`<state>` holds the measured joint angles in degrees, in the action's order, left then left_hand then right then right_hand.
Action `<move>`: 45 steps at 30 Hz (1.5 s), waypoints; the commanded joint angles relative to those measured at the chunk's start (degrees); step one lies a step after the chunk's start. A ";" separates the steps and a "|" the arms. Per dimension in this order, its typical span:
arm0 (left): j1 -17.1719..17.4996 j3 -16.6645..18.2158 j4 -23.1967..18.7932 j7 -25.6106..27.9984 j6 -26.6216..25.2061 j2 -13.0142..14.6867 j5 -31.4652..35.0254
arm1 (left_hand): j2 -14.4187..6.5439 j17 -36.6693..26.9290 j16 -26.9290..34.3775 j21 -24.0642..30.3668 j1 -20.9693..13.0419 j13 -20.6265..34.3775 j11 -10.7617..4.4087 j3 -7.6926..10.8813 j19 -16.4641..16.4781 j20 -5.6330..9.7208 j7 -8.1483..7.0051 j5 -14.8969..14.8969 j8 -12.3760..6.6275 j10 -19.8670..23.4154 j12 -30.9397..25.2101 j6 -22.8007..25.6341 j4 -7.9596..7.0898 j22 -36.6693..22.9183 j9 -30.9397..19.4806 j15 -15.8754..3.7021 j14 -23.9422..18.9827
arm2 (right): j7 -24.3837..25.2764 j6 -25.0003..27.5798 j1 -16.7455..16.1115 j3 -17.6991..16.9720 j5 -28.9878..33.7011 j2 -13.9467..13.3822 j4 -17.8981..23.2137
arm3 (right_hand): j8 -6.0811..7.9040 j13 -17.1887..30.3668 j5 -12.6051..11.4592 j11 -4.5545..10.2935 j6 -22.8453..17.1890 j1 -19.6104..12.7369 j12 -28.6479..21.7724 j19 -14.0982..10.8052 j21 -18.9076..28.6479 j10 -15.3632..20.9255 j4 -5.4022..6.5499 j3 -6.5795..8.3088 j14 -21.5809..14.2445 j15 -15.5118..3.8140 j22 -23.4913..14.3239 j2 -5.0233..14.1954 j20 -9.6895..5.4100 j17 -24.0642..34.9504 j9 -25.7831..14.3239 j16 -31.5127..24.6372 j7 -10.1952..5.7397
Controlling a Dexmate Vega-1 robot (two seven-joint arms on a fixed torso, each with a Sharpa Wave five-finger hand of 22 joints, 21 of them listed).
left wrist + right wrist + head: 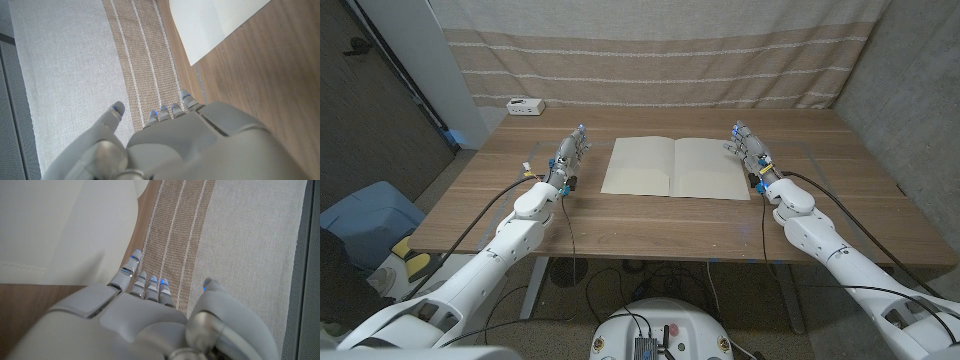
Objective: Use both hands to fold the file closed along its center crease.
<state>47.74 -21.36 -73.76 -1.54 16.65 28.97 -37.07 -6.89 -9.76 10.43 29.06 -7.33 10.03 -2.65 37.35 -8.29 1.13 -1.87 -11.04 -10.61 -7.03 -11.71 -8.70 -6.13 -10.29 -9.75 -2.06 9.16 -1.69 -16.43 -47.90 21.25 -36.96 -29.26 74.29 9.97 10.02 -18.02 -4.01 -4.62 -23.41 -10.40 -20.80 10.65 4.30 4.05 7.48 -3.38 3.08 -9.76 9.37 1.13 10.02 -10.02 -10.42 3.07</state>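
Cream-coloured file lies open and flat mid-table in the head view, crease running away from the robot. Left hand sits a bit off the file's left edge, right hand right at its right edge, both holding nothing. Left wrist view: fingers straight, thumb apart, file corner ahead. Right wrist view: fingers extended, empty, beside the file.

The file lies open on the table at its middle, with the left hand just off its left edge, the right hand at its right edge, a small box at the far left corner, and a curtain behind.
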 commanded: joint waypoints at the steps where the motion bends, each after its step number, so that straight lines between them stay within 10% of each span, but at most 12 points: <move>1: -1.26 -1.38 1.00 2.36 0.52 -0.13 3.90 | -2.32 -0.06 0.42 0.30 -0.87 0.30 0.12 0.35 0.05 0.01 -0.38 -0.18 -0.64 0.28 -0.45 1.38 0.35 -0.09 -0.12 -0.17 -0.24 | 1.22 0.08 1.29 0.67 1.92 -0.11 -1.07 | 0.51 0.31 -0.20 -0.84 -0.47 -1.02 -0.48 -0.65 0.44 0.57 -0.36 0.85 -0.44 0.67 -0.06 0.07 0.17 0.28 -0.23 -0.47 0.08; 20: -4.38 -8.08 -3.00 8.27 -4.51 5.38 21.33 | -1.12 0.18 0.45 -0.06 -4.84 0.45 0.43 0.30 2.87 -1.54 -1.60 1.10 -1.50 4.17 -1.05 8.91 5.97 -0.13 -0.34 1.05 -4.03 | 9.04 9.24 3.69 3.93 10.75 -3.58 4.19 | 1.10 0.43 1.82 -1.63 -3.03 -2.34 -1.28 -2.85 0.95 5.03 -0.37 4.22 -5.88 3.30 -0.22 1.46 3.74 0.89 -0.31 -2.10 -2.04; 45: -6.04 -14.66 -11.81 8.50 -12.95 11.33 39.49 | -1.44 0.15 0.23 -0.39 -6.10 0.50 0.34 0.14 3.38 -0.56 -1.83 1.18 -1.08 4.70 -0.80 10.12 7.62 -0.18 -0.43 0.96 -4.61 | 12.42 24.28 7.33 7.89 18.89 -8.11 10.36 | 1.17 0.47 2.78 -1.06 -3.84 -3.79 -1.05 -2.61 0.80 5.67 -0.75 6.67 -6.47 2.98 -0.24 1.71 3.88 0.90 -0.32 -1.84 -2.62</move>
<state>42.36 -33.60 -82.14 7.38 6.99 38.07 -4.87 -8.16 -9.61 10.43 28.78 -12.82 10.27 -2.36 37.34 -4.99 0.32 -3.50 -9.93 -11.89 -2.58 -12.55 0.97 1.12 -10.26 -10.02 -0.72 4.50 9.19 2.07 -41.96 27.61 -21.38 -35.63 82.25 11.04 10.27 -15.46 -5.12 -7.97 -26.41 -11.26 -23.13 11.43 9.32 3.24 13.48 -9.32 6.14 -9.74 11.02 4.73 10.80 -10.29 -12.30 0.69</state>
